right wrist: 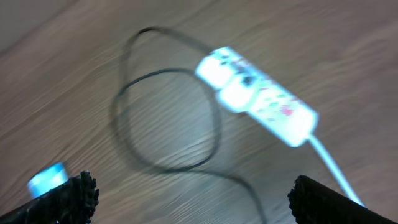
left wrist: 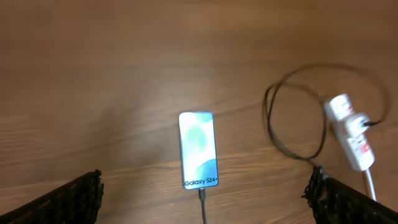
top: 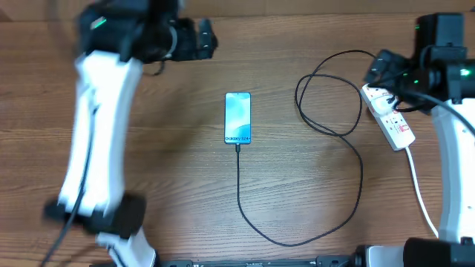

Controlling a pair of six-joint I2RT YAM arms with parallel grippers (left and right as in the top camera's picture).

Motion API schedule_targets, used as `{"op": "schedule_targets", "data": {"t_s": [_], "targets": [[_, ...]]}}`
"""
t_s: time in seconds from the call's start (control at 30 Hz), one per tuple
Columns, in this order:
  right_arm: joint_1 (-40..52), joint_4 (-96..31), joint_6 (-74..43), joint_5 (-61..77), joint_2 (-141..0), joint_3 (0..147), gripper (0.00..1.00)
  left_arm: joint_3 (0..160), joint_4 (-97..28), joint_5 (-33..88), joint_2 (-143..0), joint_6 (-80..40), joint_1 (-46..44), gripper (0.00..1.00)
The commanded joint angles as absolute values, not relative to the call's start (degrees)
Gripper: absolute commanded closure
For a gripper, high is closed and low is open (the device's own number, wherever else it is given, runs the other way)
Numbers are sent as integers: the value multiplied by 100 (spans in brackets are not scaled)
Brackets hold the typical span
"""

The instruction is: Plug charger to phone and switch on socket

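Slim teal-screened smartphone [top: 237, 117] lies flat mid-table. Thin black charger cable [top: 239, 178] meets its bottom edge, then loops right to the white two-outlet power strip [top: 393, 122] near the wooden table's [top: 171, 148] right edge. Left gripper [left wrist: 204, 180] and right gripper [right wrist: 193, 185] are both spread wide and empty, with bare wood all round the phone.

The left arm [top: 96, 133] and right arm [top: 454, 174] had white shells, black joints, green lights, black cables and ridged black fingers [left wrist: 68, 199].

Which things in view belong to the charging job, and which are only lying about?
Belong to the job: phone; charger, its tip at the phone's lower end; socket.
Only lying about: nothing I can see; besides these, only the wooden table.
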State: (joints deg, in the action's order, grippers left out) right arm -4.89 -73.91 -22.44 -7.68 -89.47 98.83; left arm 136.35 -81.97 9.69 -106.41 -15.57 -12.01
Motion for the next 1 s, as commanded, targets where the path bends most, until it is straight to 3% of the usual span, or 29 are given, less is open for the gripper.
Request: {"op": "schedule_targets", "data": {"t_s": [0.0, 0.3, 0.47, 0.73, 0.97], "targets": [[-805, -7345, -2206, -1094, -9030, 9841, 0, 13699, -8490, 71, -9942, -1682, -1245, 1], [-1085, -7122, -2211, -1087, -9056, 9841, 0, 13697, -9546, -89, -9212, -1841, -1262, 0], [-1100, -6906, -2209, -1096, -9056, 9841, 0, 13312, -9623, -456, -9000, -1962, -1815, 0], [-1100, -6672, -2198, -1361, -9067, 9841, 0, 11233, -9393, -2272, -7793, -3402, -3301, 1], [-1210, -6501, -1483, -1415, -9198, 9841, 0, 9067, -8195, -2246, -6399, -3533, -3446, 0]]}}
